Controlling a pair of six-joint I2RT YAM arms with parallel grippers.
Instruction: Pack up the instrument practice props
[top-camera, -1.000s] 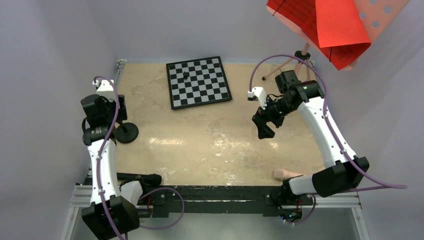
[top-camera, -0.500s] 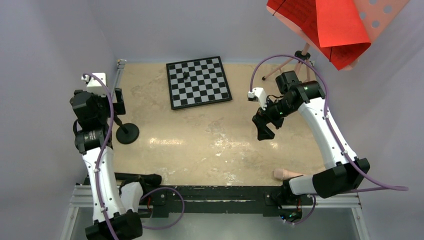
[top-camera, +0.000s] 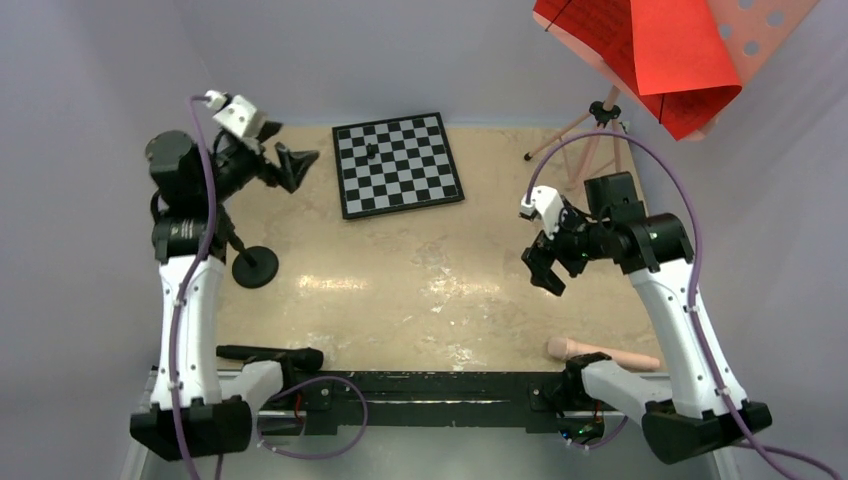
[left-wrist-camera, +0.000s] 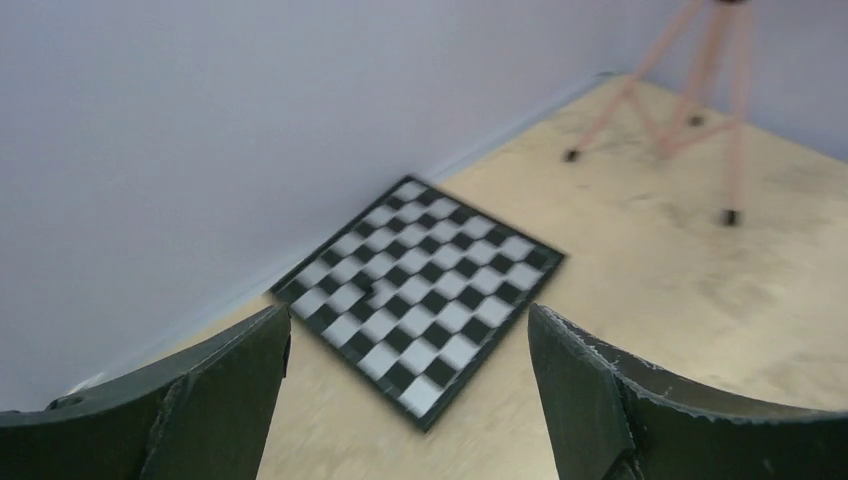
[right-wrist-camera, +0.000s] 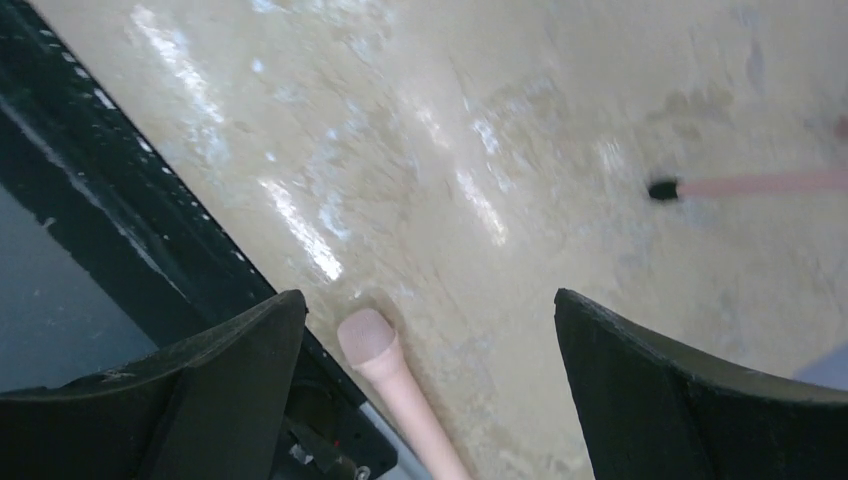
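The pink music stand's perforated desk (top-camera: 765, 25) hangs at the top right, holding red printed sheets (top-camera: 660, 50) above its thin tripod legs (top-camera: 590, 130). The legs also show in the left wrist view (left-wrist-camera: 690, 100). The peach tube (top-camera: 600, 352) lies at the table's near right edge, and in the right wrist view (right-wrist-camera: 395, 385) it sits below and between the fingers. The black round-base peg stand (top-camera: 255, 265) stands at the left. My left gripper (top-camera: 295, 165) is open, empty and raised, pointing at the chessboard. My right gripper (top-camera: 548, 275) is open and empty above the table, apart from the tube.
The black-and-white chessboard (top-camera: 398, 163) lies at the back centre with a small dark piece on it, and it shows in the left wrist view (left-wrist-camera: 420, 290). A black stick-shaped object (top-camera: 270, 355) lies at the near left edge. Lilac walls close in the table.
My left arm has risen from beside the peg stand and swung its gripper right toward the chessboard. My right arm has drawn back toward the near right, uncovering more of the peach tube.
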